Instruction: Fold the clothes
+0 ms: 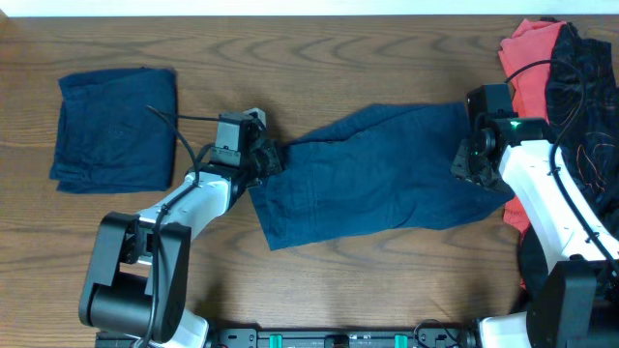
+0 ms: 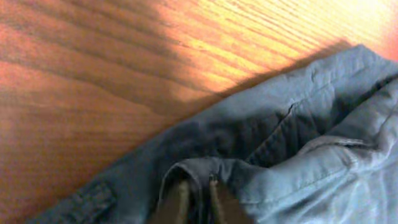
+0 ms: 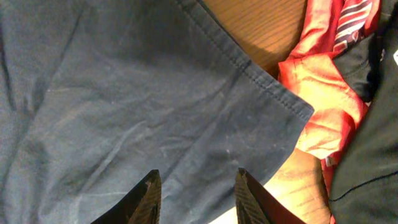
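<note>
The left tool [image 2: 198, 190] pinches the waistband of the navy shorts [image 1: 368, 179] at center-left — probably to lift it for folding — while the right tool [image 3: 196, 180] hangs spread over the right hem.

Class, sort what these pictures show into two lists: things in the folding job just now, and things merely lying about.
In hand:
spread dark blue garment
left claw, shut on its edge
right claw, open over its hem

Lying about:
folded blue garment
red and black clothes heap
</note>
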Robot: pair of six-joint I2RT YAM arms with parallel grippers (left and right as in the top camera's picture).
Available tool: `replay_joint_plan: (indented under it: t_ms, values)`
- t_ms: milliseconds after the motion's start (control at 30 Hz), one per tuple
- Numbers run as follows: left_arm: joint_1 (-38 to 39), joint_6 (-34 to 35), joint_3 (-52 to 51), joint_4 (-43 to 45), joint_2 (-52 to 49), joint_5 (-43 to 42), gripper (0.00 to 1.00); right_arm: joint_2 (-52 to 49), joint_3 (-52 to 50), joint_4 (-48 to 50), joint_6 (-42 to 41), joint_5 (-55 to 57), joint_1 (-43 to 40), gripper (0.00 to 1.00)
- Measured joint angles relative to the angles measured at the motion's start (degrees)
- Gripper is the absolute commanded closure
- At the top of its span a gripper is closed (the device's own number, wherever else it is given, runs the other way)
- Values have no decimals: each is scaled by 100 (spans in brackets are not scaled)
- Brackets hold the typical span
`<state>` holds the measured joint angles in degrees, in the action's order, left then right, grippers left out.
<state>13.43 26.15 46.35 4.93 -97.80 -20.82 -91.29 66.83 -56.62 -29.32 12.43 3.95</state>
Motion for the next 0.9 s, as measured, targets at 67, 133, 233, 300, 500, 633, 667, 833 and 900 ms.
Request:
replay_joint_plan:
  t_ms: [67,133,233,300,500,633,667,833,900]
  values:
    - [9,-9,0,-7,2,-50,94,0,0,-9,-2,0,0,63]
    - [-15,-2,0,-151,52,-122,94,0,0,-9,0,0,0,63]
    - [-72,81,-9,-645,468,-175,94,0,0,-11,-2,0,0,63]
    - [-109,155,-9,-1091,994,-192,94,0,0,-7,0,0,0,63]
    - [-105,813,28,-2988,2352,-28,94,0,0,28,0,-2,0,63]
    - [-101,1397,-15,-3904,2411,597,94,0,0,28,-2,-2,0,63]
    - [-101,1475,-37,-3950,2396,721,94,0,0,28,-2,-4,0,63]
    - [-101,2076,-258,-3967,2238,1274,94,0,-2,33,-2,-22,0,64]
    - [-101,2286,-306,-4083,2162,1384,94,0,-2,52,0,-22,0,64]
